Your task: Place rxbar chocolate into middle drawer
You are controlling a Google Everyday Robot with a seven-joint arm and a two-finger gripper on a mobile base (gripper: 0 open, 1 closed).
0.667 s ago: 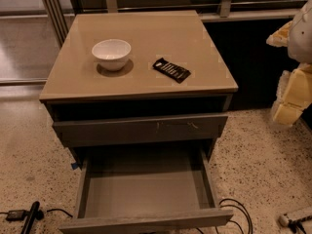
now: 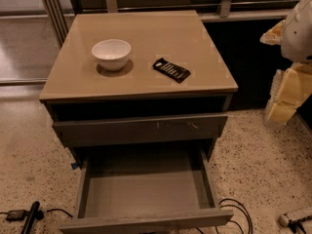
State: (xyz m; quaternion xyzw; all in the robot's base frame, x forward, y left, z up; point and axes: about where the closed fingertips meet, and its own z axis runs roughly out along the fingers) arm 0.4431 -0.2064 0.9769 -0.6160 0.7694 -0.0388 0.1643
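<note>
Gripper (image 2: 287,94) at right edge, open; rxbar chocolate (image 2: 171,69) lies beside bowl (image 2: 111,53) on cabinet (image 2: 161,33) above open middle drawer (image 2: 144,189).

White arm (image 2: 303,26) at far right, partly cut off, pale yellow end effector (image 2: 287,95) hanging just below it

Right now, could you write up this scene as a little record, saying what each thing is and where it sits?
cabinet top: tan, flat
white bowl: upright on the cabinet top, left of the bar, apart from it
rxbar chocolate: lying flat on the cabinet top, angled
middle drawer: pulled out, bar not yet in it
scratched drawer front: shut, above the open drawer
gripper: at the right edge, beside the cabinet, well apart from the bar
</note>
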